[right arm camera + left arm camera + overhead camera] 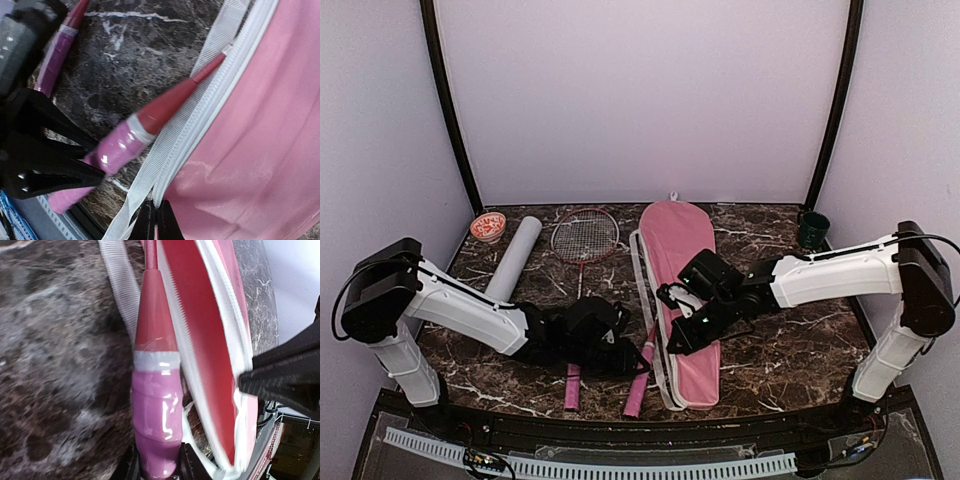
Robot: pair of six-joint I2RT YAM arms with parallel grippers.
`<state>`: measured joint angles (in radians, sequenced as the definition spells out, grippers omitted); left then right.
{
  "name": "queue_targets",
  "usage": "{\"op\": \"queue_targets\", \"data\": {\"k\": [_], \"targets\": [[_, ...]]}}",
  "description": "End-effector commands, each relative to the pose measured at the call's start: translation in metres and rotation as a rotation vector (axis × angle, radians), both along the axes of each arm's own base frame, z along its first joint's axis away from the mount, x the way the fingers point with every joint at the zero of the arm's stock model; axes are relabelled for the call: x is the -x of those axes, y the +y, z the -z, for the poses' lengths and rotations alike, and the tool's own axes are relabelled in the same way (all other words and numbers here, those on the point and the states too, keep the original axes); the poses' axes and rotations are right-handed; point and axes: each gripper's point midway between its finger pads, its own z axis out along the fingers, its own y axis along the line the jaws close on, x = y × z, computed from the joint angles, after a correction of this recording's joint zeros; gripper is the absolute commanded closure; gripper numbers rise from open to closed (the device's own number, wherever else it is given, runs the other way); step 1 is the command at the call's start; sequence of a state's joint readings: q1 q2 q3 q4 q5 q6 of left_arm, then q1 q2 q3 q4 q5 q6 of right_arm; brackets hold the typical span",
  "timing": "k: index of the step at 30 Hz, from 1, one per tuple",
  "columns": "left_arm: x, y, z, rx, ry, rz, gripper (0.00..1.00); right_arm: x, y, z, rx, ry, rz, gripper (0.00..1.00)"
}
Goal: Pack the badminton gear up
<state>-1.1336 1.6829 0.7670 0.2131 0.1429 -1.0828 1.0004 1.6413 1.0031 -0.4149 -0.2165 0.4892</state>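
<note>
My L gripper [632, 355] is clamped on the held racket [637, 392] at its pink handle, near the counter's [790, 350] front edge, about mid-width. The shaft runs toward the back edge and goes under the lip of the cover [685, 260]. The cover lies just right of it, long axis front-to-back. My R gripper [672, 340] is pinched tight on the cover's white zip edge, left side, close to my L jaws but apart from them.

The other racket [585, 238] lies flat just left, handle toward the front edge. Tube [513, 258] and bowl [488, 227] sit by the back-left corner, cup [812, 230] back-right.

L wrist cam only: cover mouth gapes, red lining showing. R wrist cam only: both handles apart, zip tape up close. Held racket's head is hidden, so I can't tell how far in it is.
</note>
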Motion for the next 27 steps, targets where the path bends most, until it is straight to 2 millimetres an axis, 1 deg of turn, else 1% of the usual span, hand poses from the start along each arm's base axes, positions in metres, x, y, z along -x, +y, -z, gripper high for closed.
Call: {"op": "queue_targets", "data": {"k": [1, 6, 11, 14, 18, 21, 25, 27], "targets": [[-0.004, -0.035, -0.026, 0.144, -0.068, 0.065, 1.0, 0.005, 0.028, -0.031, -0.185, 0.023, -0.038, 1.0], [-0.01, -0.044, -0.03, 0.169, -0.094, 0.059, 1.0, 0.013, 0.032, -0.035, -0.223, 0.058, -0.068, 1.0], [-0.016, -0.048, -0.034, 0.185, -0.118, 0.047, 1.0, 0.028, 0.032, -0.029, -0.239, 0.096, -0.108, 1.0], [-0.02, -0.049, -0.036, 0.18, -0.133, 0.037, 1.0, 0.037, 0.03, -0.02, -0.214, 0.11, -0.136, 1.0], [-0.029, -0.045, -0.032, 0.148, -0.152, -0.009, 1.0, 0.043, 0.027, -0.013, -0.193, 0.116, -0.165, 1.0], [-0.039, -0.039, -0.027, 0.11, -0.17, -0.061, 1.0, 0.031, 0.017, -0.009, -0.134, 0.062, -0.157, 1.0], [-0.046, -0.038, -0.021, 0.084, -0.179, -0.098, 1.0, -0.007, -0.001, -0.005, -0.065, -0.025, -0.101, 1.0], [-0.049, -0.039, -0.019, 0.082, -0.179, -0.111, 1.0, -0.024, -0.002, -0.007, -0.052, -0.073, -0.102, 1.0]]}}
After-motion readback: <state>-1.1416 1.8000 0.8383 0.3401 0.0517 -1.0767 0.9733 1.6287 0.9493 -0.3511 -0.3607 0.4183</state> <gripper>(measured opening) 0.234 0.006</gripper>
